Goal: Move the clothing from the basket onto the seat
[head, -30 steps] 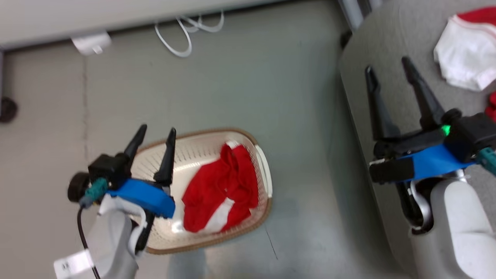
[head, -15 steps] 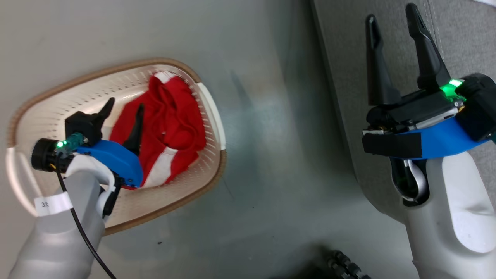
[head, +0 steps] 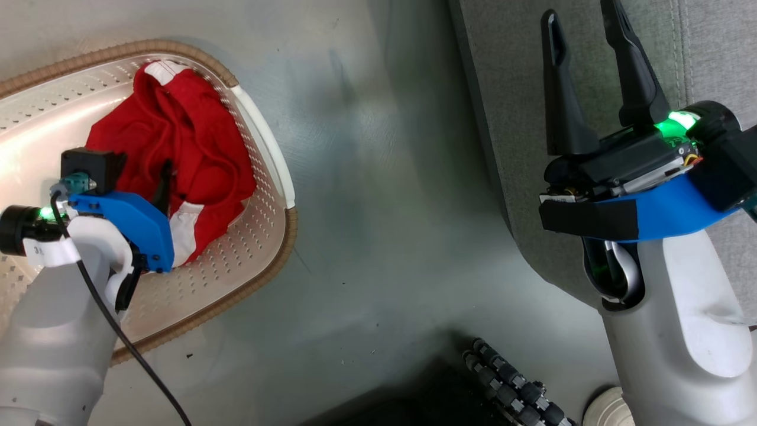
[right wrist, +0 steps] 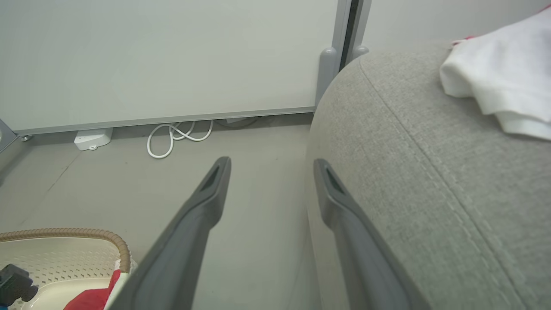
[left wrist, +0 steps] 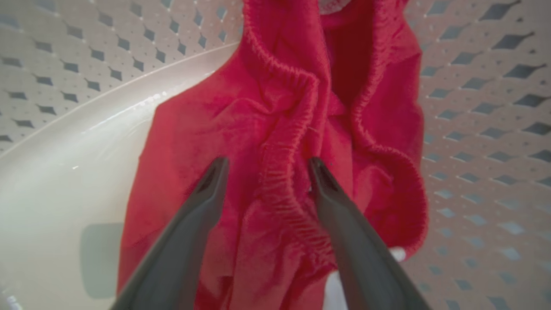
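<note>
Shorts point(head: 195, 154), red with a white side stripe, lie crumpled inside the basket point(head: 248, 236), heaped against the end of it nearest the seat point(head: 520, 148). From where I stand the left gripper point(left wrist: 267, 165) is down inside the basket, right over that heap, its two fingers spread wide and holding nothing.

What matters is the elastic waistband point(left wrist: 280, 172). It stands up as a gathered ridge, and in the left wrist view it runs lengthwise between the two fingers, one tip on each side. Whether the tips press the cloth or sit just above it I cannot tell. The garment lies straight ahead of and under the left gripper, so I'd judge that a short push down and a squeeze across the ridge would catch it.

The right gripper point(right wrist: 271, 163) is well away from the basket, over the edge of the seat. It is likewise spread and empty, and it is the farther arm for this pick. A white cloth point(right wrist: 495, 77), red at one edge, rests on the seat, on the side away from the basket.
</note>
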Motion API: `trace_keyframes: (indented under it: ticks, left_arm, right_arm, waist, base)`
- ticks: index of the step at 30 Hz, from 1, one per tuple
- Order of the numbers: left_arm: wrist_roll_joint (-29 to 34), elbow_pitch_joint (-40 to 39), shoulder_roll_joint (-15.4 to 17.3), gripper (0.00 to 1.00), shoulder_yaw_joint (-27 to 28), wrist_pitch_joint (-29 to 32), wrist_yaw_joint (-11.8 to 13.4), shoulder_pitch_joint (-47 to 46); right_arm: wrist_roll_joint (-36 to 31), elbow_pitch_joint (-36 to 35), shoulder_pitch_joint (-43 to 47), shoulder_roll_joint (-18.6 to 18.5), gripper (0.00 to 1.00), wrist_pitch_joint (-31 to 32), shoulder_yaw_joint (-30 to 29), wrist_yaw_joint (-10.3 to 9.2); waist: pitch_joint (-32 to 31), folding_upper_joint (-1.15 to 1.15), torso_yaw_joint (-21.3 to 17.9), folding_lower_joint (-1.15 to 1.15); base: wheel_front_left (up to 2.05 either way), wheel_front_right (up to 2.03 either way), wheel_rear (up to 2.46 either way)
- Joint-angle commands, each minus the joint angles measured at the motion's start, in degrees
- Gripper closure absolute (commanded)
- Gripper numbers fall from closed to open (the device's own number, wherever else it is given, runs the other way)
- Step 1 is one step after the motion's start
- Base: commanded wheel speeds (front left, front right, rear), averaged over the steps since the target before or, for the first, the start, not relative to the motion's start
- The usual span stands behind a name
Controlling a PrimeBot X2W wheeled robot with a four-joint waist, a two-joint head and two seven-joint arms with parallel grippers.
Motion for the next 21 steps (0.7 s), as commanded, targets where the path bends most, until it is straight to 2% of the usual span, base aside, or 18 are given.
trace_keyframes:
  ticks: [1,8,9,10,11,21]
  left_arm:
    - [0.0,1.8,0.0,0.0,0.0,0.9,0.7,-1.8]
    - [-0.8,7.9,-1.4,0.0,0.1,5.5,2.8,-4.7]
    - [-1.0,8.6,-1.5,0.2,0.1,6.2,2.8,-4.9]
    - [-1.1,9.1,-1.6,0.73,0.0,6.5,2.7,-5.3]
    - [-1.1,9.3,-1.7,1.0,-0.2,6.6,2.5,-5.6]
    - [-2.2,11.7,-1.4,1.0,-0.8,5.7,0.7,-6.9]
  right_arm:
    - [0.2,-0.2,0.5,0.1,0.0,-0.3,-0.2,0.01]
    - [0.6,-0.3,0.1,0.1,0.0,-0.4,-0.1,0.01]
    - [0.6,-0.4,0.1,0.1,0.0,-0.4,-0.1,0.01]
    - [0.7,-0.5,0.1,0.1,0.0,-0.4,-0.1,0.01]
    - [0.8,-0.6,0.1,0.1,0.0,-0.4,0.0,0.01]
    - [1.0,-0.8,-0.3,0.1,0.0,-0.5,0.2,0.01]
  waist:
    - [0.4,0.0,0.1,-0.01]
    - [0.8,0.0,0.4,-0.01]
    - [0.8,0.0,0.5,-0.01]
    - [0.8,0.0,0.5,-0.01]
    - [0.8,0.0,0.5,-0.01]
    - [0.7,0.0,0.3,-0.01]
  base:
    - [0.0,0.0,0.0]
    - [0.0,0.0,0.0]
    - [0.0,0.0,0.0]
    - [0.0,0.0,0.0]
    - [0.0,0.0,0.0]
    - [0.0,0.0,0.0]
